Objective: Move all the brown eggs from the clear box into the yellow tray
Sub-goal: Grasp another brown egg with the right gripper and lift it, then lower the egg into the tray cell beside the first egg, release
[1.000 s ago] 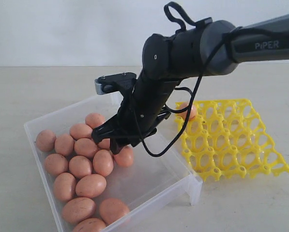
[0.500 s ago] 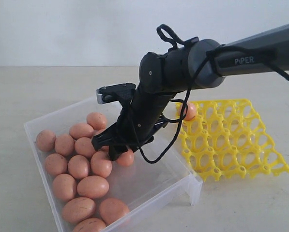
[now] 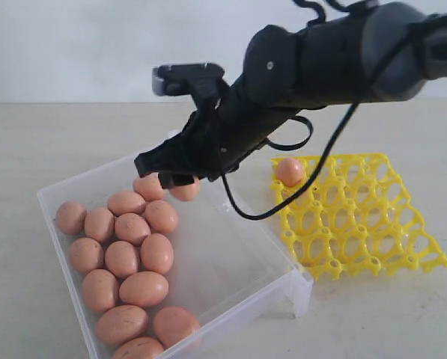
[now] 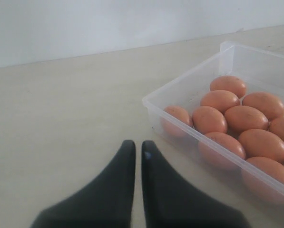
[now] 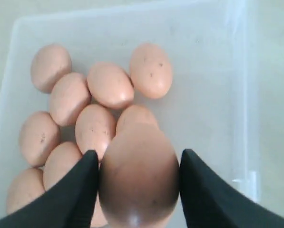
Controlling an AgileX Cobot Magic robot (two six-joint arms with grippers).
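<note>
**Step in hand.** One egg is in transfer. The right end effector point(image 3: 180, 182) is closed on a held egg point(image 3: 186, 191), which is gripped by its two sides. It is carried above the far part of the clear box point(image 3: 234, 262), clear of the other brown eggs point(image 3: 126, 254) lying loose on the box floor. One placed egg point(image 3: 289, 171) is seated in a corner cup of the yellow tray point(image 3: 358, 217), at the far corner nearest the box. Every other visible cup is empty. The tray lies just beside the box. The task is judged to be at an early stage.

**Next move.** Carriage over the box wall to a free cup is called for. The egg should then be lowered squarely and released only once it is seated. The shell is smooth, so slippage is judged possible.

**Left end effector** point(image 4: 135, 145). The jaws are drawn together and nothing is held. It is positioned over bare surface beside the box.

**Surface and room.** The tabletop point(image 3: 58, 134) is pale beige and matte. A plain white wall point(image 3: 96, 45) is noted behind.
</note>
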